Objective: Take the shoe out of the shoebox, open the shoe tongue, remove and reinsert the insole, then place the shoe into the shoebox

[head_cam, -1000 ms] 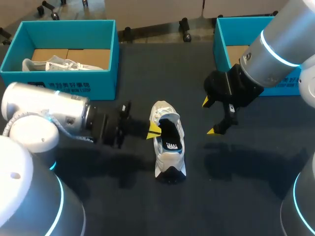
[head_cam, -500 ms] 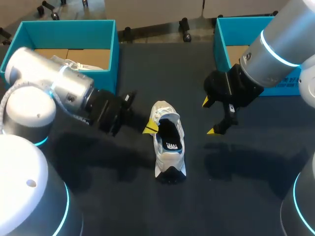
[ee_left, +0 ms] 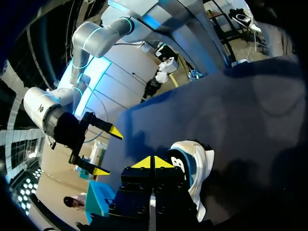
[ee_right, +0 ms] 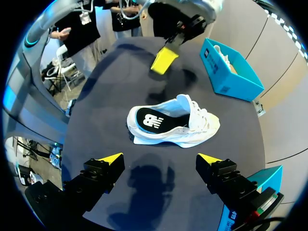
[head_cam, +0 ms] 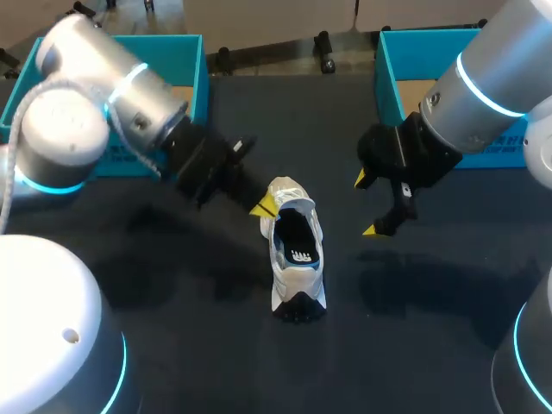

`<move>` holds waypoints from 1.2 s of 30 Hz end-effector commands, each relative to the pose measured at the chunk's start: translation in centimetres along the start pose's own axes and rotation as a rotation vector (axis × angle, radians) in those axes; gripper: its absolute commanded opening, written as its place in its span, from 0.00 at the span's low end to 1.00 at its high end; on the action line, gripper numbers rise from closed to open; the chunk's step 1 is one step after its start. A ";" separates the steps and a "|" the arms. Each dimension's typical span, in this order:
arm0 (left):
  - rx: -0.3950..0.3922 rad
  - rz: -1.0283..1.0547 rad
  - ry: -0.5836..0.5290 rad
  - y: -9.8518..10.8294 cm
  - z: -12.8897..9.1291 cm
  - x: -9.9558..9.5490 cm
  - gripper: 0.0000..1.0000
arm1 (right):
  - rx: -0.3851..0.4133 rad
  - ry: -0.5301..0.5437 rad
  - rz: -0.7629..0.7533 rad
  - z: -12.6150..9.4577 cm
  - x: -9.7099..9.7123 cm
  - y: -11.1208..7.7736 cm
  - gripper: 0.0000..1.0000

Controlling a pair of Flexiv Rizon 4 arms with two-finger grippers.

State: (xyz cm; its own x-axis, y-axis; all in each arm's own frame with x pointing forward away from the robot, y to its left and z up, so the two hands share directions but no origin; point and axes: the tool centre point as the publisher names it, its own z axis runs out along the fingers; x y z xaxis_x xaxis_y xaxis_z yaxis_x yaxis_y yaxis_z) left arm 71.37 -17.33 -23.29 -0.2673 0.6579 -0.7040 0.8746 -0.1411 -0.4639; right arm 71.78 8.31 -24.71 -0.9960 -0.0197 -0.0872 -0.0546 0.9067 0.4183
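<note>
The shoe (head_cam: 293, 259) stands on its sole in the middle of the frame, out of the box, toe toward the top and dark heel toward the bottom. Its mouth is wide open, and the dark insole (head_cam: 298, 248) seems to lie inside, though I cannot tell whether it sits fully flat. I judge that the step in hand is the work on the tongue and insole. The left gripper (head_cam: 266, 208) is in the air well above the table, clear of the shoe, with its yellow tips pressed together and nothing between them. The right gripper (head_cam: 373, 204) hangs to the right of the shoe, well apart from it, its fingers spread wide and empty. The next move probably calls for one arm to steady the shoe while the other catches the thin edge of the insole. There is free dark table (head_cam: 216, 345) all around the shoe. One teal shoebox (head_cam: 185, 142), with another shoe inside, is at the upper left behind the left arm, and a second shoebox (head_cam: 386, 82) is at the upper right.
</note>
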 end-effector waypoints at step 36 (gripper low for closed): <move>-0.008 0.070 0.405 1.1 -3.0 -3.3 0.00 | 0.094 0.063 0.092 -6.3 0.2 -3.6 1.00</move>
State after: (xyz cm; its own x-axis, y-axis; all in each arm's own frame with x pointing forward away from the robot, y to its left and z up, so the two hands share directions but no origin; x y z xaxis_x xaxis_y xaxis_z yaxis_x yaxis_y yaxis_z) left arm 73.78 -17.25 -20.40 -0.0583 0.8649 -0.4986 0.8922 -0.1789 -0.4147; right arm 71.91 3.74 -22.58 -0.9991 0.0401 0.0098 0.0411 0.9396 0.3397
